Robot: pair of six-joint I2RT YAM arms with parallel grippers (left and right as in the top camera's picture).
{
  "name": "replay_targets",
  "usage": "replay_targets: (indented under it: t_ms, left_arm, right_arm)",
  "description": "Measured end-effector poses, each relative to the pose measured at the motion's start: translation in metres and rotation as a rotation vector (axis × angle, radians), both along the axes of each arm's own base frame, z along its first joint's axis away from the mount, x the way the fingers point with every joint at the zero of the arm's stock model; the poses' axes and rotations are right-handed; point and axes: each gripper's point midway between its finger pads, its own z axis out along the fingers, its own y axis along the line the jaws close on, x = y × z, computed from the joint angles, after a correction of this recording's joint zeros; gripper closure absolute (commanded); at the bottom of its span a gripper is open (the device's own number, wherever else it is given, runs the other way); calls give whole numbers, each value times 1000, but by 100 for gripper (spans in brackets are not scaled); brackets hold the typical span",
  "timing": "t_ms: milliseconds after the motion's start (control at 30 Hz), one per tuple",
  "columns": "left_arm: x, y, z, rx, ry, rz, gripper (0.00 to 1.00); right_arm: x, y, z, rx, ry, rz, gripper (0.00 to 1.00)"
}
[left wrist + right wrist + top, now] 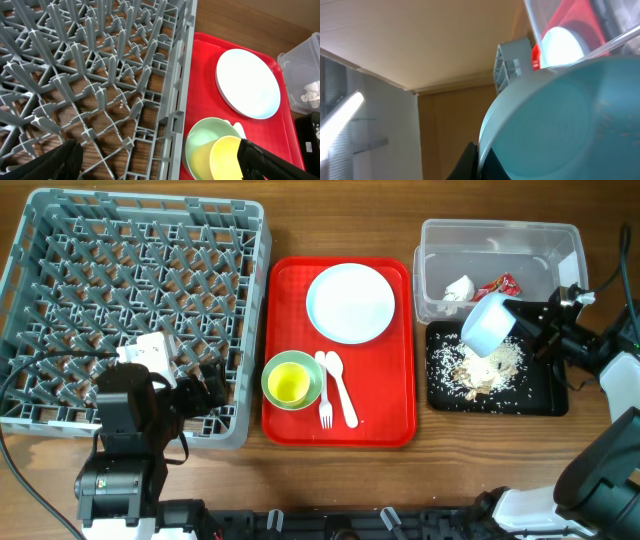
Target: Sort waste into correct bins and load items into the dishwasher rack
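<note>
Right tool (518, 313) grips pale-blue bowl (487, 326), tipped sideways over food scraps (482, 368) in black tray (545, 396). Left tool (160, 152) spread wide above dishwasher rack (100, 75).

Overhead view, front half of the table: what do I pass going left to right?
Dishwasher rack → yellow-green cup → fork and spoon → black tray. The cup and cutlery lie on the red tray.

From overhead the bowl (487, 325) blocks my right gripper (514, 318) tips and some scraps (488, 370) under it. Wrist view's blurry too.
</note>
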Motion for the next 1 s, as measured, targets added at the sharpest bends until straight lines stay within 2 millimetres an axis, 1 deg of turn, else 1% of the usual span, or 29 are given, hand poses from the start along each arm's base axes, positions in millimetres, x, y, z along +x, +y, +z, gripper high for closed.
replay_targets:
  t_ms: [100,233,433,467,533,633,667,700,767,800,833,933,967,1000]
  left_arm:
    - [0,0,0,0,0,0,0]
    - [0,0,0,0,0,0,0]
    - [0,0,0,0,0,0,0]
    - [0,0,0,0,0,0,0]
    - [0,0,0,0,0,0,0]
    - [0,0,0,0,0,0,0]
    - [0,0,0,0,1,0,0]
    - [0,0,0,0,1,0,0]
    - [0,0,0,0,1,0,0]
    - [0,0,0,0,0,0,0]
    - [0,0,0,0,1,0,0]
    - [0,0,0,0,1,0,0]
    - [0,0,0,0,1,0,0]
    - [0,0,0,0,1,0,0]
  right_arm:
    - [3,-1,-9,-71,-3,-14,96]
    - [3,7,-16,-139,-36,9,96]
    - [-10,44,-51,-289,75,119,96]
    - [-14,55,-54,-352,69,156,96]
    - [-19,67,-52,-449,51,196,96]
    - [-17,92,-25,-637,-68,253,96]
    - [-15,107,-11,-713,-136,279,96]
    - [-15,125,0,-784,-193,314,96]
    - [-15,147,3,-870,-249,359,96]
    - [-13,162,1,-936,-294,387,96]
    - [-13,173,-1,-984,-323,406,96]
    - [0,207,1,-1181,-533,434,96]
    - [0,233,1,-1209,-625,470,96]
    - [4,243,-2,-1244,-664,473,96]
